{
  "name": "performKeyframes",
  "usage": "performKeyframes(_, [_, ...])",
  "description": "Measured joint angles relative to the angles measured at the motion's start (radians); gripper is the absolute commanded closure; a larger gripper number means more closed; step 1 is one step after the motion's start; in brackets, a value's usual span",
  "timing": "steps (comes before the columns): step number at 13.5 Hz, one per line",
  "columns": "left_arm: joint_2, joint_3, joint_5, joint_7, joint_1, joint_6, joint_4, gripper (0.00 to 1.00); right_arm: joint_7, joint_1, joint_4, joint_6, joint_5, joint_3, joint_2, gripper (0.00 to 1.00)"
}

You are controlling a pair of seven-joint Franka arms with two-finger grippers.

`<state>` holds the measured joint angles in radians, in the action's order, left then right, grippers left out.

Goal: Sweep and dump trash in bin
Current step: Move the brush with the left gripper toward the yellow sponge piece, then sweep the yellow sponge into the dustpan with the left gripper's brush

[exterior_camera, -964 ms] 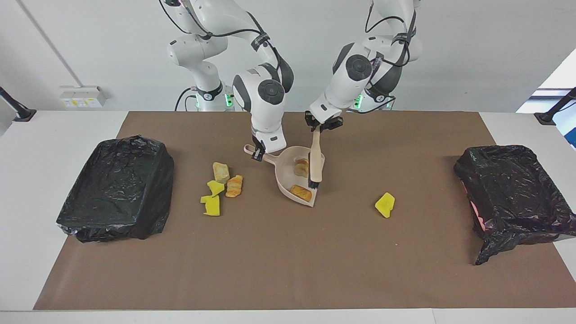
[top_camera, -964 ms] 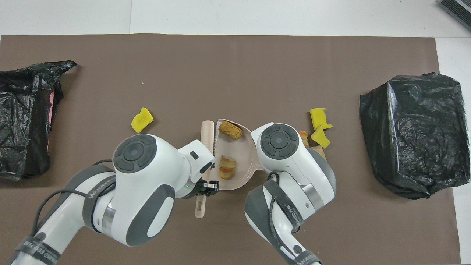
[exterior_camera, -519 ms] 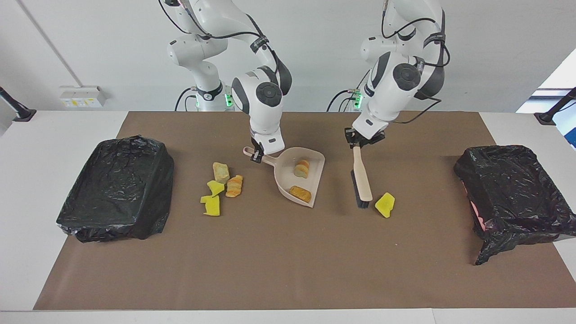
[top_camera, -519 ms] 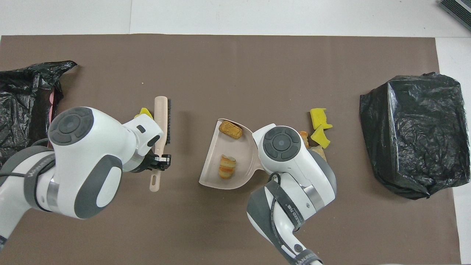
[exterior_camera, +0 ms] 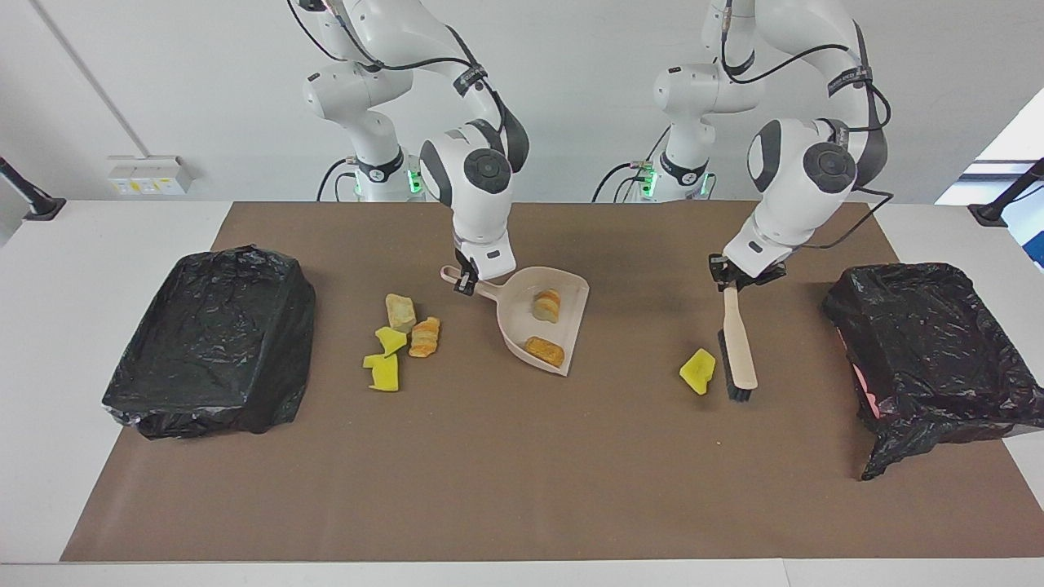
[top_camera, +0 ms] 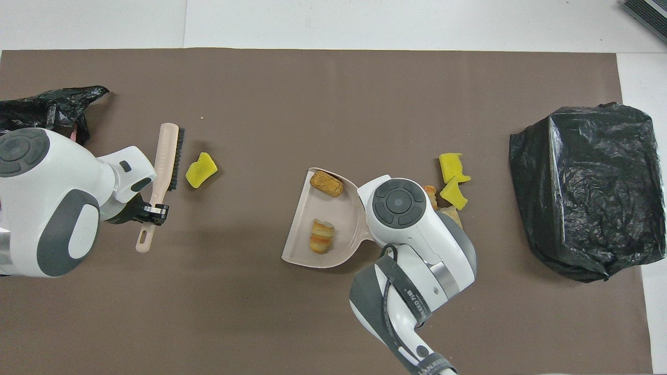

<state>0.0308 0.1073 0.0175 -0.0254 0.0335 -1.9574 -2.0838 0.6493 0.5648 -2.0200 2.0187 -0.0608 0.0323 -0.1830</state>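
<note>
Left gripper (exterior_camera: 738, 281) is closed on the handle of the hand brush (exterior_camera: 739, 346), whose bristle head is held above the brown mat (exterior_camera: 506, 489), just beside a single yellow foam wedge (exterior_camera: 698, 371), on the side of the left arm's black-lined bin (exterior_camera: 930, 350). Right gripper (exterior_camera: 465, 279) is clamped on the handle of the beige dustpan (exterior_camera: 545, 326), which lies on the mat with two bread-like lumps (exterior_camera: 546, 328) inside. Four more scraps (exterior_camera: 400, 342) lie in a cluster between the dustpan and the other black-bagged bin (exterior_camera: 214, 342). To sweep well, I think the bristles should stay low and flat and push the wedge in one slow stroke toward the pan's open lip, while the pan is kept pressed down so nothing slides under it.
</note>
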Motion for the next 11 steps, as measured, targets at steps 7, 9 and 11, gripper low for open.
performKeyframes(7, [0.094,-0.006,0.037,-0.005,0.002,0.005,0.016,1.0,0.0,0.0,0.0,0.0,0.0,0.0,0.0,1.0])
performKeyframes(9, [0.087,0.011,0.027,-0.005,0.019,0.01,0.003,1.0,0.0,0.0,0.0,0.0,0.0,0.0,0.0,1.0])
performKeyframes(11, [0.072,0.05,-0.021,-0.004,0.037,0.012,-0.023,1.0,0.0,0.0,0.0,0.0,0.0,0.0,0.0,1.0])
